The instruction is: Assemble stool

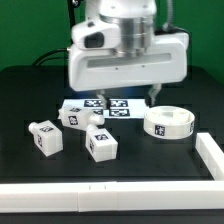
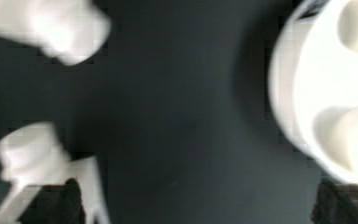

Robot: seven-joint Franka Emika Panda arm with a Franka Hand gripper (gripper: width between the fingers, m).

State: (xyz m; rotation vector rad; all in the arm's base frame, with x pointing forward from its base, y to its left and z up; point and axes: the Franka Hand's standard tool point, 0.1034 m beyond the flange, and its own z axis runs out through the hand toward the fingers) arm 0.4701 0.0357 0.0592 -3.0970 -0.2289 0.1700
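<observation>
The seat (image 1: pixel 167 123) looks like smooth white plastic with a faint sheen. The left leg (image 1: pixel 45 137), the near leg (image 1: pixel 101 143) and the far leg (image 1: pixel 75 117) have the same smooth white plastic look, and each carries matt black-and-white printed tags. The table top (image 1: pixel 25 90) is black and matt. The marker board (image 1: pixel 112 108) is flat, dull white with black print. The near rail (image 1: pixel 100 197) is smooth and white; what it is made of cannot be told.

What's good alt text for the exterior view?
A large white robot gripper hangs over a black table. Below it lie the marker board, tagged white stool legs toward the exterior view's left and the round seat toward its right.
</observation>
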